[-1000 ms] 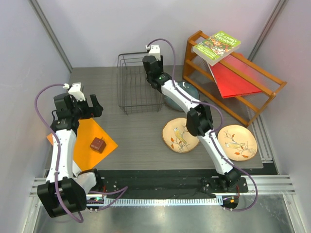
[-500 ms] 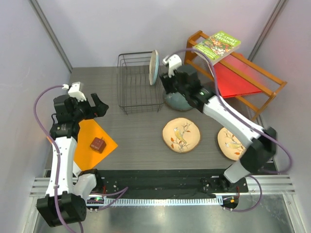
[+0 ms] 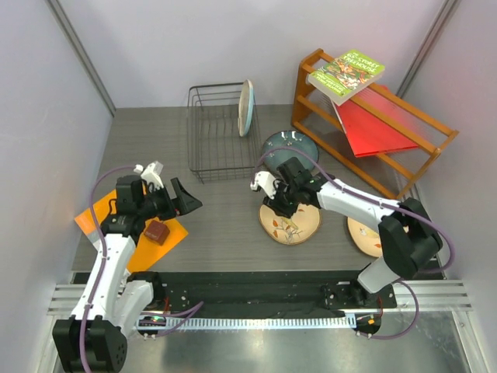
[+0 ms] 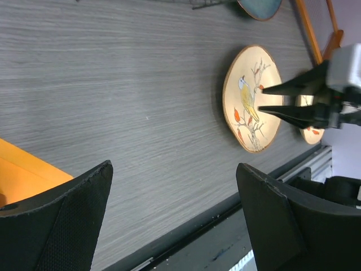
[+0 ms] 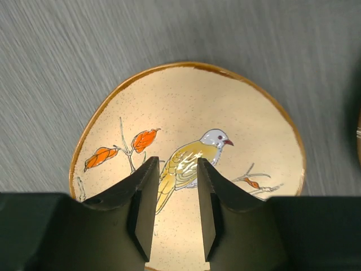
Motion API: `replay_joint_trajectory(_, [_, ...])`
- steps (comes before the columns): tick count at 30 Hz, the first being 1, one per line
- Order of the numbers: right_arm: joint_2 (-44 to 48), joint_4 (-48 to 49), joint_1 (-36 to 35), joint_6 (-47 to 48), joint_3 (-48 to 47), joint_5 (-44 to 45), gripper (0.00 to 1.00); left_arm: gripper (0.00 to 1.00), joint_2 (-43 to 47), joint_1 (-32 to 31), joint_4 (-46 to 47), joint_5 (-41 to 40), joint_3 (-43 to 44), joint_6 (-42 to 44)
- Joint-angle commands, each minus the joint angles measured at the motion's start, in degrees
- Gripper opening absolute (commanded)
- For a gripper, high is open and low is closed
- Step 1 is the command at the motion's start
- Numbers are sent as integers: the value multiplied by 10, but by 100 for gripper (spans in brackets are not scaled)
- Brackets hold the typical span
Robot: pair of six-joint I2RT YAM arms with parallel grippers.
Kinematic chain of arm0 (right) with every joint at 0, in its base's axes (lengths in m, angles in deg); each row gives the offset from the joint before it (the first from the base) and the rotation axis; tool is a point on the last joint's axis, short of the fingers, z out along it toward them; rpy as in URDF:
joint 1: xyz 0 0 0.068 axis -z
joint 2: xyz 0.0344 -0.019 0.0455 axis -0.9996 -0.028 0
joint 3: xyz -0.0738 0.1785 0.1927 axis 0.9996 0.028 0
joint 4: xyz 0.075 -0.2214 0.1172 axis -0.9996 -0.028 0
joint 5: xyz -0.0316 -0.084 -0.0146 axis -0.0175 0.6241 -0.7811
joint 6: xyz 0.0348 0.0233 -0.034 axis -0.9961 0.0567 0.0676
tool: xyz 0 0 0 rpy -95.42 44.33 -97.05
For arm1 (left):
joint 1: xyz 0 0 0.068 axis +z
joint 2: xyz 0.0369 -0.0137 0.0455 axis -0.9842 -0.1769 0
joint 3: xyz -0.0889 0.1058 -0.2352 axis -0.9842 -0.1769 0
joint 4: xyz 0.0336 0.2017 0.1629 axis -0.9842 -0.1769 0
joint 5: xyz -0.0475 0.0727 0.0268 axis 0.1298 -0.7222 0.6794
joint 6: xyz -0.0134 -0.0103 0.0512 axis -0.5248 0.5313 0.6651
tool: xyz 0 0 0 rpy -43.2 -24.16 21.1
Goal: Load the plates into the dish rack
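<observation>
A grey wood-grain table (image 3: 225, 214) carries everything. A black wire dish rack (image 3: 221, 136) stands at its far edge, with a dark plate (image 3: 289, 145) flat just beside it. One bird plate (image 3: 295, 225) lies mid-table and a second bird plate (image 3: 361, 233) further right. A wooden shelf (image 3: 300, 101) stands at the far right, and an orange mat (image 3: 144, 249) lies at the left.

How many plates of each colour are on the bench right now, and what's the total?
Cream and light-blue plate: 1, on edge in the dish rack
Tan-orange bird plates: 2, flat on the table
Dark blue-grey plate: 1, flat on the table
Total: 4
</observation>
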Motion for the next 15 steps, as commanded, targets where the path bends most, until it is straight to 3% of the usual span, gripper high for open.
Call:
replay_joint_trajectory(1, [-27,11,-11,55,-14,-21,38,90,-3,-9,26,26,-11,-29])
replay_joint_trajectory(8, [-95,14,-63,71,-6,-11,36,90,-8,-9,13,11,8,-23])
replay_joint_trajectory(15, [-159,28,-117,45,-57,-36,35,94,2,-8,-49,-40,40,0])
